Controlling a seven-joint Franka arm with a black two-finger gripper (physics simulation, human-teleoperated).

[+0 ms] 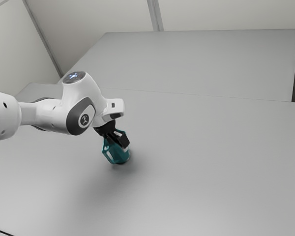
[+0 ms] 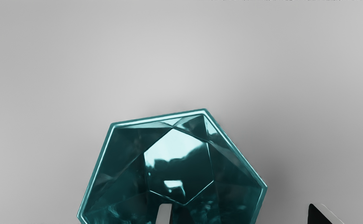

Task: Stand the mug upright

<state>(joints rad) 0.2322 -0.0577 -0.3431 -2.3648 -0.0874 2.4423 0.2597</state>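
In the exterior view the gripper points down at the teal faceted mug, which is on the table with part of its upper side hidden behind the black fingers. Looking from the hand, I see into the mug through its angular rim, down to the many-sided bottom. The gripper stands open across the mug's wall: one fingertip is over or within the mouth, the other outside, apart from the rim. Whether the mug leans slightly I cannot tell.
The grey table spreads around the mug, and another grey surface lies behind it. A dark cable crosses the exterior view's lower left corner.
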